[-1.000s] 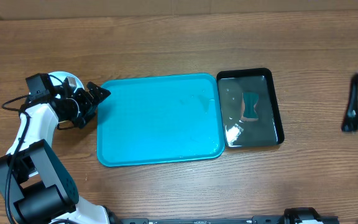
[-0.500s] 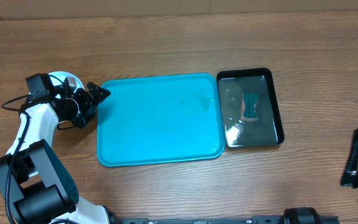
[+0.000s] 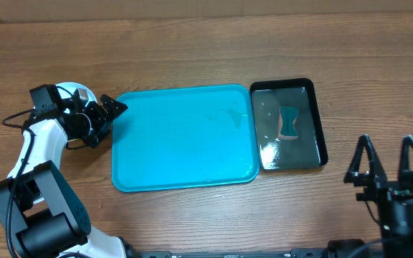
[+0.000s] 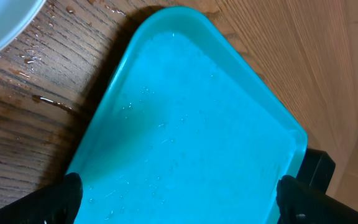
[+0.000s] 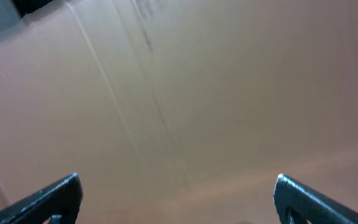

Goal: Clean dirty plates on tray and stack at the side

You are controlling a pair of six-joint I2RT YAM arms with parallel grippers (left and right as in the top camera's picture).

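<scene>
The turquoise tray lies in the middle of the table with nothing on it but water drops. In the left wrist view the tray fills most of the picture. A white plate lies left of the tray, mostly hidden under the left arm; its rim shows at the top left of the wrist view. My left gripper hangs open at the tray's left edge, nothing between its fingers. My right gripper stands open near the table's front right corner, holding nothing.
A glossy black tray with water and a blue sponge sits against the turquoise tray's right side. Wet wood lies between plate and tray. The right wrist view shows only a blurred brown surface.
The right arm has swung from the table's right edge down and inward to the front right, fingers now pointing away from the front edge. The left arm has not moved.
</scene>
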